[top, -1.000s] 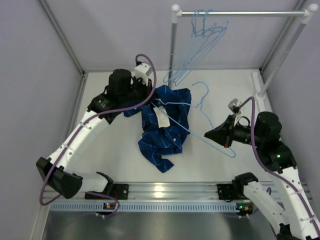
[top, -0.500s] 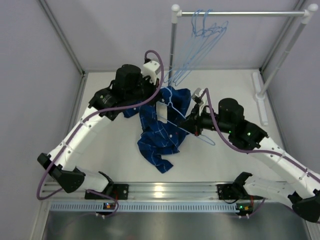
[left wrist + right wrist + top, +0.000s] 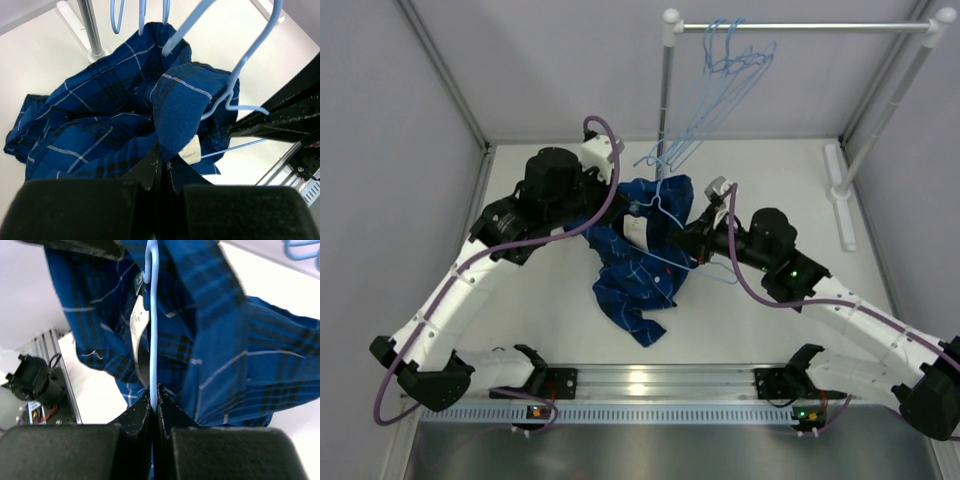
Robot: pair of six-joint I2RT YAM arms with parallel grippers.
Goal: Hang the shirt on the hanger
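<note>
Top view: one shirt [image 3: 640, 270] lies heaped on the table [image 3: 550, 320], middle toward the far edge, between two arms. The spare hangers [image 3: 725, 65] on the rail [image 3: 820, 27] overlap and are uncountable. Left wrist: the left gripper [image 3: 161, 172] pinches one shirt fold. Right wrist: the right gripper [image 3: 154, 400] clamps one hanger [image 3: 153, 315] by its wire, in front of the shirt.

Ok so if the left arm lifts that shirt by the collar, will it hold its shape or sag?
Likely sag: the shirt lies crumpled in soft folds, and the left gripper, shut on its collar fold, raises only that bit. Probably light: a fingertip pinch holds it. It may slide along the wire hanger.
</note>
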